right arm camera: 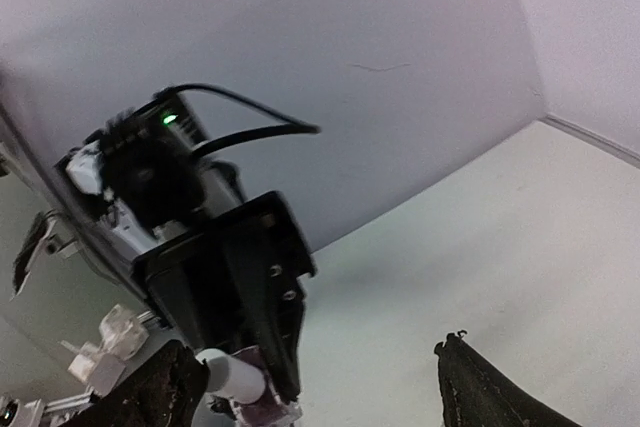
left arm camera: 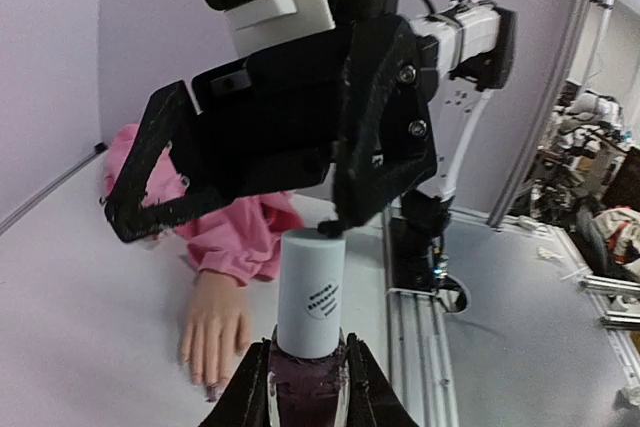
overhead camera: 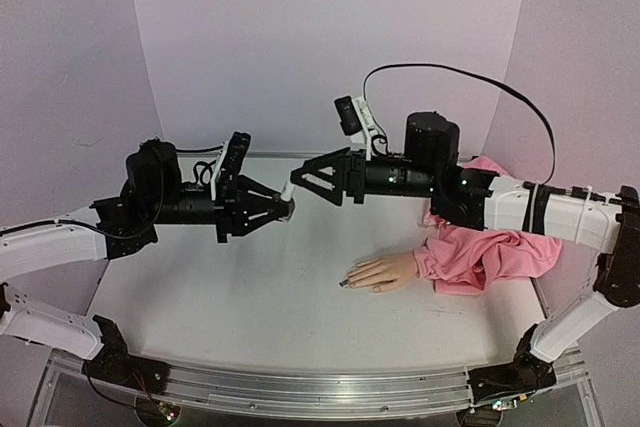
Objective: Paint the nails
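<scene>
left gripper [left arm camera: 305, 379]: clamped on a small glass polish bottle [left arm camera: 300, 395] with dark purple contents. Fingers sit either side of the glass body at bottom centre of the left wrist view. The bottle's tall white cylindrical cap [left arm camera: 312, 292] is on and points up-frame out of the grip, with a small oval label facing the camera.

right gripper [right arm camera: 320, 365]: jaws spread wide, holding nothing. The right wrist view shows its two black fingers at the bottom corners, well apart, with the cap just beside the left-hand one. In the left wrist view one black fingertip sits at the cap's top rim; touching or just clear, cannot tell.

Top view: both grippers meet nose to nose at mid-frame above the white tabletop [overhead camera: 220, 317], with the bottle between them.

The flesh-coloured mannequin hand [overhead camera: 385, 270] lies flat, palm down, on the tabletop right of centre. It sits lower in frame than the right gripper, fingers pointing left. The nails [overhead camera: 346, 283] are at the fingertips on the hand's left end. They look dark, too small for more, and are well apart from the bottle. A crumpled pink fabric sleeve [overhead camera: 485, 247] covers the wrist and piles toward the right edge under the right arm.

Lilac backdrop [overhead camera: 300, 47] on three sides.
</scene>
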{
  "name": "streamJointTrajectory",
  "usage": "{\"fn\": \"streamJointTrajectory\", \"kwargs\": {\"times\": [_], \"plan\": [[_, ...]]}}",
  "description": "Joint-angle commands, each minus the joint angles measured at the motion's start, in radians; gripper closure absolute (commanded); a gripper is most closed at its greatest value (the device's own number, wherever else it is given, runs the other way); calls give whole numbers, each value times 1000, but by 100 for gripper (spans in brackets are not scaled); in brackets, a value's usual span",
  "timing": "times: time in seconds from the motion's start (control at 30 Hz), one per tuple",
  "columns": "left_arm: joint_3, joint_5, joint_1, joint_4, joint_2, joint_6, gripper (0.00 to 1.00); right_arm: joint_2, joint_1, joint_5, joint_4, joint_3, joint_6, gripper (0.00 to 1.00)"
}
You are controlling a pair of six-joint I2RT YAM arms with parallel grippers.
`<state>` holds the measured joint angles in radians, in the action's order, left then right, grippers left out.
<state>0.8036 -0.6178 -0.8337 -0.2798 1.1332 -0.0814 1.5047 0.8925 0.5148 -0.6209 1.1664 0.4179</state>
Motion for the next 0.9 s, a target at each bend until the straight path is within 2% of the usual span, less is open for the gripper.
{"fn": "streamJointTrajectory", "kwargs": {"times": [0.0,0.1,0.27,0.43,0.67,0.87], "plan": [[109,-274,10,-58,9,-98,100,-26,11,324,-335,-82,15,23],[124,-325,10,-61,20,-119,100,-22,11,362,-426,-103,53,26],[139,-366,10,-65,36,-143,100,-3,12,385,-477,-94,81,33],[147,-378,10,-68,50,-152,100,30,19,397,-493,-61,103,53],[150,-383,10,-70,67,-155,100,63,54,421,-495,-15,100,66],[144,-388,10,-70,66,-153,100,72,66,411,-499,-7,104,81]]}}
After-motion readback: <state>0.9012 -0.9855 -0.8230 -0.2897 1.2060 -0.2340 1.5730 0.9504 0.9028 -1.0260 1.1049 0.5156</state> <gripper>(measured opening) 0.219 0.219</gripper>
